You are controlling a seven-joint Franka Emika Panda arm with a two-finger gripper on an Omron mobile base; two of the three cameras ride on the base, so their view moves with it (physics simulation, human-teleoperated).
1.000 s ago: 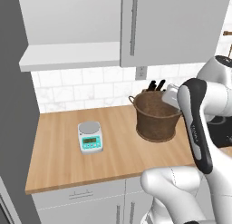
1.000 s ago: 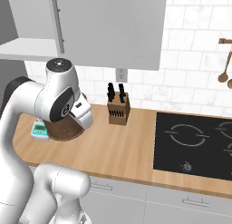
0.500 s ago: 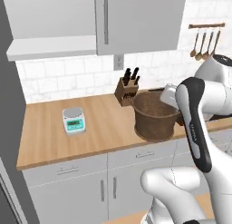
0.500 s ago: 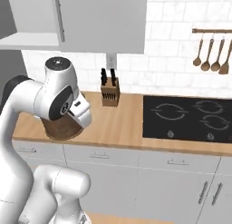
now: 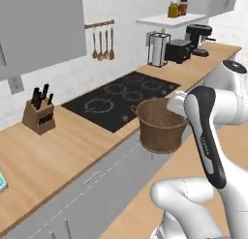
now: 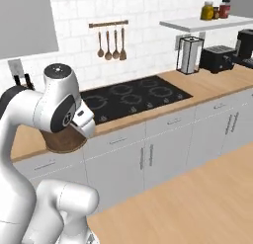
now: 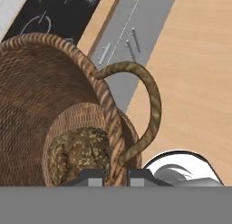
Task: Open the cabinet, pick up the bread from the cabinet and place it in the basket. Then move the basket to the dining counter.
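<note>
1. Whole scene shifted since the earlier frames through base travel: grey wall cabinet and scale now at the left edge of frame, black hob (image 5: 123,98) and hanging wooden spoons (image 5: 100,42) now ahead.
2. Round dark brown woven basket (image 5: 161,124) carried clear of the wood tabletop (image 5: 43,153), over the grey cabinet fronts.
3. End effector (image 7: 115,175) clamped on the basket's rim wall beside its loop handle (image 7: 147,105).
4. Seeded brown bread loaf (image 7: 79,150) lying inside the basket; loading step judged complete.
5. Remaining: transport to the dining counter and set-down.
</note>
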